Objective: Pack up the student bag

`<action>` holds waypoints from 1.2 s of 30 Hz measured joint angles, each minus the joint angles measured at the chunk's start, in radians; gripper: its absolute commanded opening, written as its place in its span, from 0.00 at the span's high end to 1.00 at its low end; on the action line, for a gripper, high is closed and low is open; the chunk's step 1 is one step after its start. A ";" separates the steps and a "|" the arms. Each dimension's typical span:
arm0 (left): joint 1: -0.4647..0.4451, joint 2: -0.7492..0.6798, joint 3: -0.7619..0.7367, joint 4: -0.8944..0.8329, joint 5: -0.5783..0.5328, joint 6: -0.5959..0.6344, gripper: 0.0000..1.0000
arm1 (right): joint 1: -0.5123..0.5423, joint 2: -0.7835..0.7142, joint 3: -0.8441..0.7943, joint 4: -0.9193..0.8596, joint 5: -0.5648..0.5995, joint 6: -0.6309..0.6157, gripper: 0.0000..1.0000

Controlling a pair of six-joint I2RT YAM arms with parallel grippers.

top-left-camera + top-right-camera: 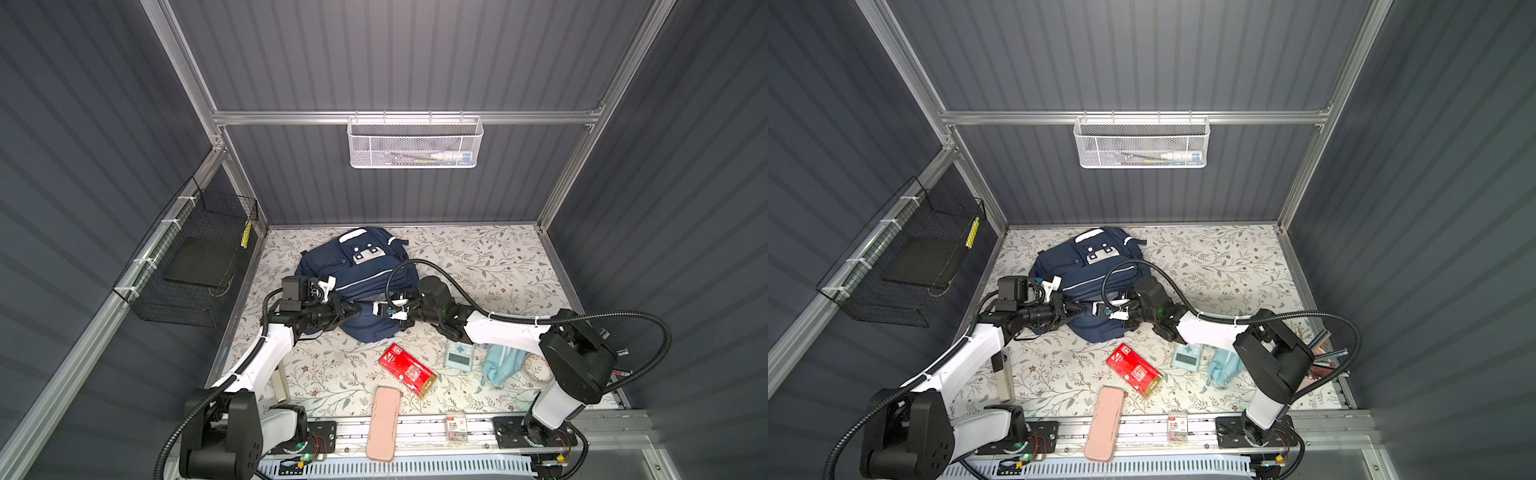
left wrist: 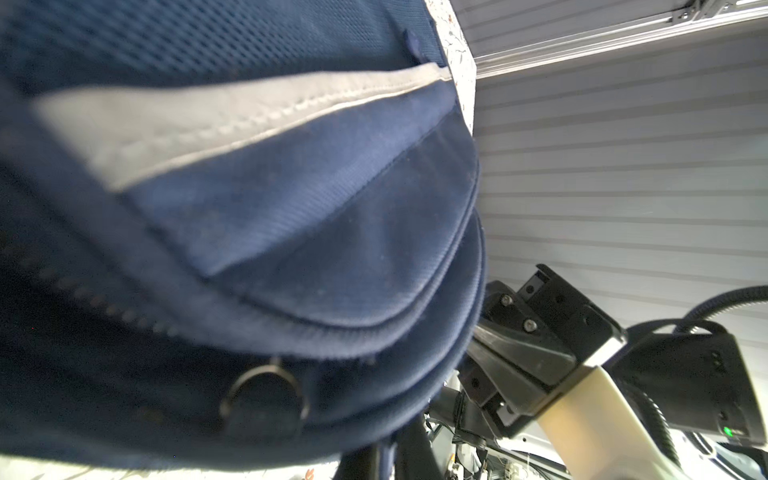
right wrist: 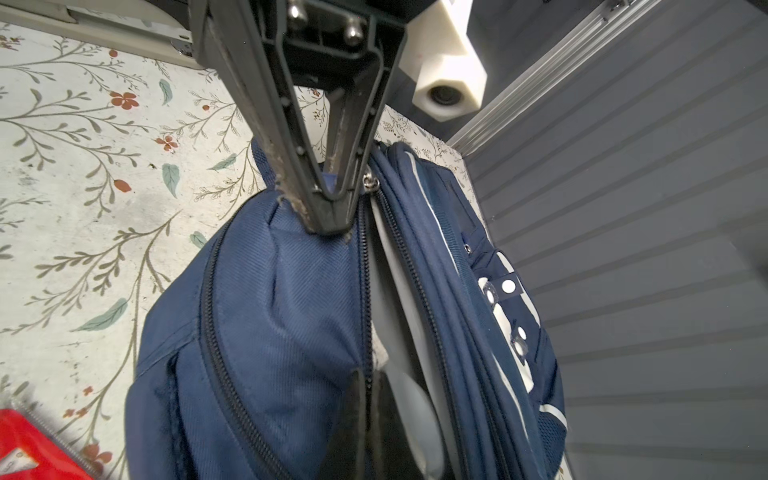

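The large navy blue fabric backpack [image 1: 353, 270], white-striped and with a dotted white patch, lies flat on the floral-patterned desk [image 1: 478, 257], toward the far side and a little left of centre, its patch end farthest away. In the right wrist view one of its zips is parted into a narrow slit that shows pale grey lining [image 3: 395, 291], with the small metal zip slider [image 3: 371, 183] at the slit's top end. Just beside that slider the left pincer [image 3: 328, 216] is pressed together on a fold of navy fabric on the near lip. The right pincer [image 2: 492, 353] reaches the same stretch of the bag from the right. It is closed too, its tips in view at the near lip's zip, but we cannot tell whether it has caught anything. On the near side, apart from the bag, lie a red rectangular packet with a gold end [image 1: 407, 370], a long pink case [image 1: 382, 424], a small pale blue device with a screen [image 1: 459, 355] and a crumpled light-blue cloth [image 1: 500, 365]. We judge that the step in hand is opening the compartment and that nothing is packed yet. The next move calls for one pincer to anchor its lip while the other draws away, widening the mouth enough for the packet and the case.
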 measured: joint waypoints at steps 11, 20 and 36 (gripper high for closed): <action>0.005 -0.003 0.007 0.002 0.058 0.015 1.00 | -0.028 -0.099 -0.062 -0.037 0.008 0.016 0.58; -0.164 -0.044 0.000 0.104 -0.086 -0.137 1.00 | 0.047 -0.094 0.004 -0.120 0.126 -0.003 0.28; -0.166 -0.051 -0.042 0.135 -0.130 -0.172 1.00 | 0.116 0.015 0.026 -0.004 0.272 -0.085 0.31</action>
